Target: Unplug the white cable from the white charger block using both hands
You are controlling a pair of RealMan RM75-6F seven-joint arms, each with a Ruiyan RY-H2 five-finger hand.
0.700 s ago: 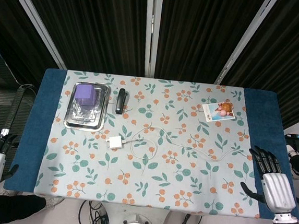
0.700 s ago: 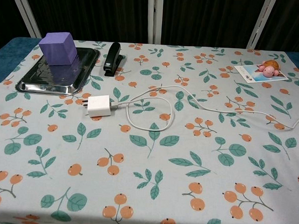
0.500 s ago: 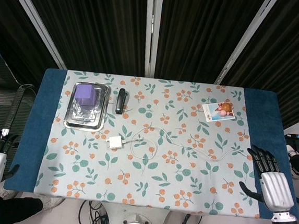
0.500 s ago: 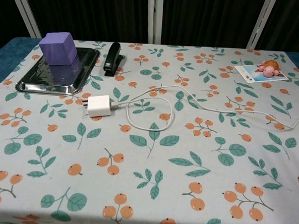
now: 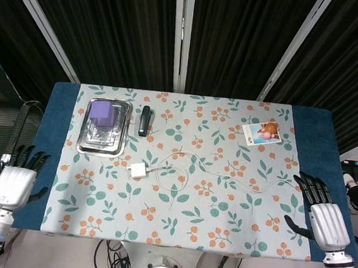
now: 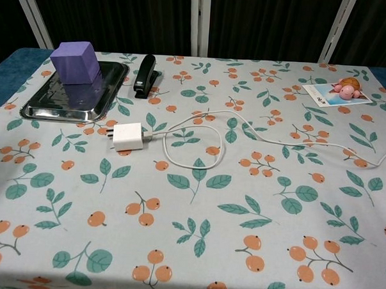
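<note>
Head view: table (image 5: 47,154) with blue surface under a floral cloth (image 5: 178,215). White charger block (image 5: 137,170) lies left of centre on the cloth, white cable (image 5: 192,162) plugged into its right side, looping once and trailing toward the right edge. Metal tray (image 5: 105,145) at the rear left, carrying a purple cube (image 5: 102,112); black stapler (image 5: 144,120) just beside the tray on its right; a card (image 5: 258,134) with a small pink figure (image 5: 268,129) on it at the rear right. Left hand (image 5: 14,184) at the table's near left edge, back up, fingers spread, holding nothing, well apart from the charger block. Right hand (image 5: 327,221) at the near right edge, back up, fingers spread, holding nothing, near the cable's far end but not touching it. Chest view: neither hand shows. Charger block (image 6: 128,136) flat on the cloth (image 6: 188,247), cable (image 6: 198,162) seated in it, loop lying just to its right. Tray (image 6: 34,107), cube (image 6: 75,62) and stapler (image 6: 145,76) behind it; card (image 6: 322,94) and figure (image 6: 345,89) far right.
</note>
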